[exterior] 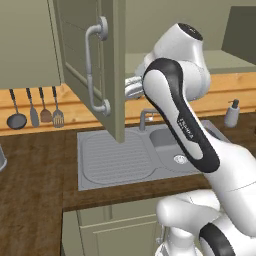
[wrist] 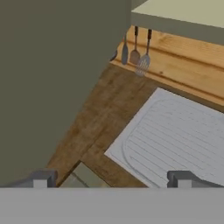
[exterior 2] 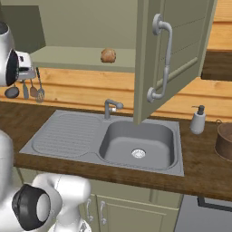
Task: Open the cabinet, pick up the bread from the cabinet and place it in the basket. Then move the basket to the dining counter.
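Cabinet (exterior 2: 181, 50) door swung out; bread (exterior 2: 108, 55) sits alone on the shelf. Gripper (wrist: 111, 179) spread wide, empty. Bread looks light, soft, crushable: pinch gently across its middle.

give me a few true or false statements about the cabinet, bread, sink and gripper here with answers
1. The cabinet door stands open. True.
2. The bread lies in the sink. False: it sits on the cabinet's shelf, above the faucet.
3. The gripper is open and holds nothing. True.
4. The soap dispenser stands left of the sink in the right base view. False: it stands to its right on the worktop.
5. Utensils hang on the wall under the cabinets. True.
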Controlling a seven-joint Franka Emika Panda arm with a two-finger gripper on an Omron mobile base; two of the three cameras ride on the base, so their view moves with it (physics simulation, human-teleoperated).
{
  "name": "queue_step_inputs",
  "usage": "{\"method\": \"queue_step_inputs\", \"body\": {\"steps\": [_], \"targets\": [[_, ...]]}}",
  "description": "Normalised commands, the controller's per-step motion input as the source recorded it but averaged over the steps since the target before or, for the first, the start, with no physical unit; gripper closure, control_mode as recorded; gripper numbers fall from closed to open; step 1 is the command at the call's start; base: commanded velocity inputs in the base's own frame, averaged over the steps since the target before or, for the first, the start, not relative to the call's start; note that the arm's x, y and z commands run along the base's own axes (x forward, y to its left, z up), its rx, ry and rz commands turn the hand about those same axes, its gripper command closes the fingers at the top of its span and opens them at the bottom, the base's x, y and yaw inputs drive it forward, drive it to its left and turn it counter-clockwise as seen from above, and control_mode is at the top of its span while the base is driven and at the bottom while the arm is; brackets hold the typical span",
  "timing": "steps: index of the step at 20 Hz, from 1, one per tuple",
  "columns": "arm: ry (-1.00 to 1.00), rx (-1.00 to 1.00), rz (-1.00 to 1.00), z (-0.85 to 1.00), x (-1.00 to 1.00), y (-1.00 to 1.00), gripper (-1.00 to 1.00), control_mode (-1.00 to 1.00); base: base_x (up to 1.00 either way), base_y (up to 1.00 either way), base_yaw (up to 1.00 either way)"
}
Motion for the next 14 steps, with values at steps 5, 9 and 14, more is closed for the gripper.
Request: {"method": "queue_step_inputs", "body": {"steps": [5,9,14], "targets": [[0.0,-0.22,-0.09,0.04,0.49,-0.66,-1.0,-1.0,0.0,0.0,0.0],[-0.07,-0.15,-0.19,0.29,0.76,-0.96,-1.0,-1.0,0.0,0.0,0.0],[-0.14,-0.02,-0.22,0.26,0.6,-0.98,-1.0,-1.0,0.0,0.0,0.0]]}}
